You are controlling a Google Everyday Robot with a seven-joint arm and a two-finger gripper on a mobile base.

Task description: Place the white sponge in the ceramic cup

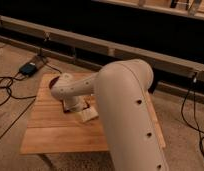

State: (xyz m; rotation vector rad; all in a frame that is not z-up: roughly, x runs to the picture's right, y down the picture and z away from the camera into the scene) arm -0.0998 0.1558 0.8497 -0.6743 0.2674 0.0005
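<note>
Clock directions are taken on the tabletop, with 12 away from the camera. A light slatted wooden table point(50, 135) is set on a speckled carpet floor point(15, 160). A large cream-coloured robot arm point(125, 100) is brought in from 5 o'clock. The table's right side is covered by it, and it is bent toward the table centre.

The two-finger gripper point(74, 106) is positioned low over the table, just left of centre, largely hidden under the rounded wrist housing. Its fingers are spread wide; nothing is seen clamped between them.

A small flat off-white rectangular sponge point(89, 116) is lying on the tabletop near centre, at 4 o'clock of the gripper and just beside it. Whether contact is made cannot be told.

A dark reddish-brown bowl point(55, 80) is partly seen at 11 o'clock of the gripper, near the far-left edge, mostly masked by the wrist.

On the floor at 10 o'clock a small black box with a blue top point(29, 68) is lying, with black cables point(7, 87) spread near it. One more black cable point(187, 107) is seen at 3 o'clock. A long grey metal rail point(95, 47) is run across the back at 12 o'clock.
</note>
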